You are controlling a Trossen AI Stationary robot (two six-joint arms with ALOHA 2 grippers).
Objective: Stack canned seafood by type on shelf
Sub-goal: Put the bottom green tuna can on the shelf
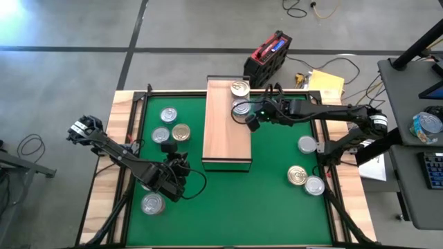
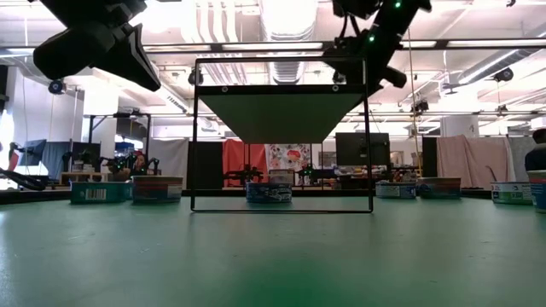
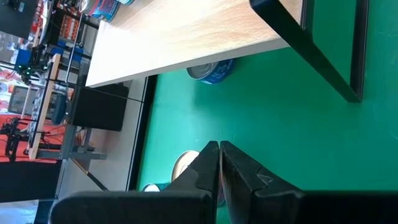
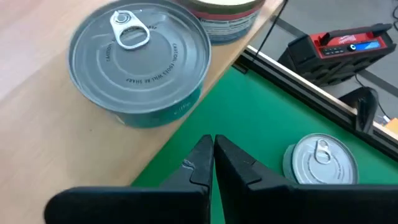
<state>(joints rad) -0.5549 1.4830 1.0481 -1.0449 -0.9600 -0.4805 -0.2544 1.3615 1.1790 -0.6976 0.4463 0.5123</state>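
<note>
The shelf (image 1: 227,124) is a light-wood board on a dark frame in the middle of the green mat. At its far end stand a gold-lidded tin (image 1: 239,88) and a silver-lidded tin (image 1: 241,108), the latter filling the right wrist view (image 4: 140,62). My right gripper (image 4: 213,146) hovers shut just off the shelf's right edge, beside the silver tin and clear of it. My left gripper (image 3: 219,149) is shut in the air left of the shelf, above loose tins (image 1: 181,132). Another tin (image 3: 211,70) lies under the shelf board.
Loose tins lie on the mat: three at the left (image 1: 168,115), two near the front left (image 1: 152,203), three at the right (image 1: 307,144) (image 1: 297,175) (image 1: 315,185). A further tin (image 4: 320,163) sits beyond the shelf's right edge. A red case (image 1: 268,55) stands behind the table.
</note>
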